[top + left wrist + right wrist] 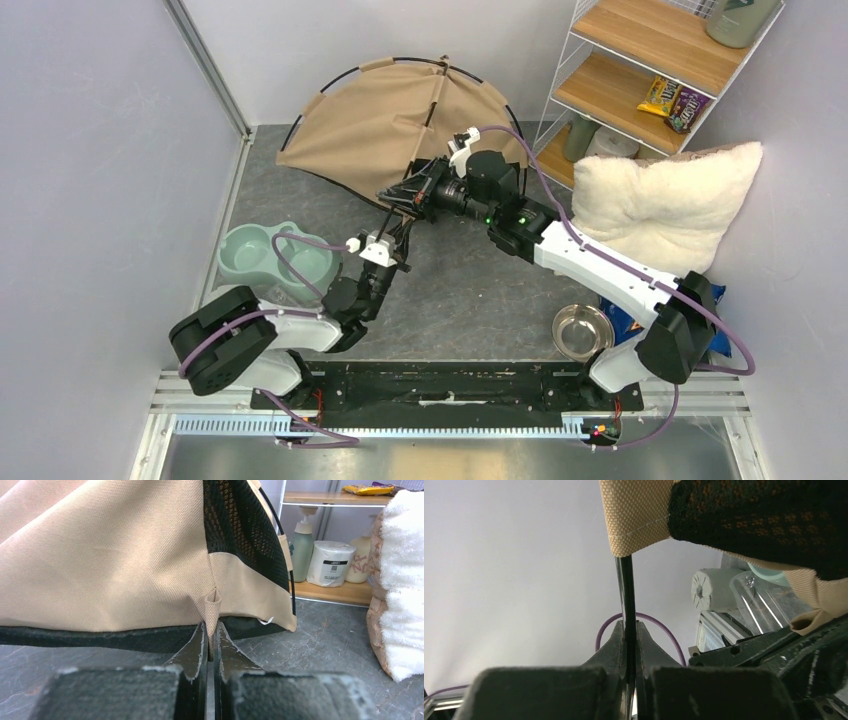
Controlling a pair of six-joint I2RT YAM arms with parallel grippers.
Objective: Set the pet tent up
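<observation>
The pet tent [392, 118] lies at the back of the grey mat, its tan fabric raised along a thin black arched pole. In the left wrist view its tan wall [110, 560], black mesh panel and black base edge fill the upper left of the frame. My left gripper [210, 630] is shut on a small tan fabric loop [214, 605] at the tent's lower edge. My right gripper [627, 630] is shut on a thin black pole [625, 590] that runs up into a tan sleeve. From above, both grippers [398, 222] [392, 196] meet at the tent's near corner.
A green double bowl [275, 255] sits beside the left arm, and a steel bowl [582, 330] near the right arm's base. A fluffy white pillow [665, 205] leans at the right, below a wire shelf rack [640, 60] holding snack packets.
</observation>
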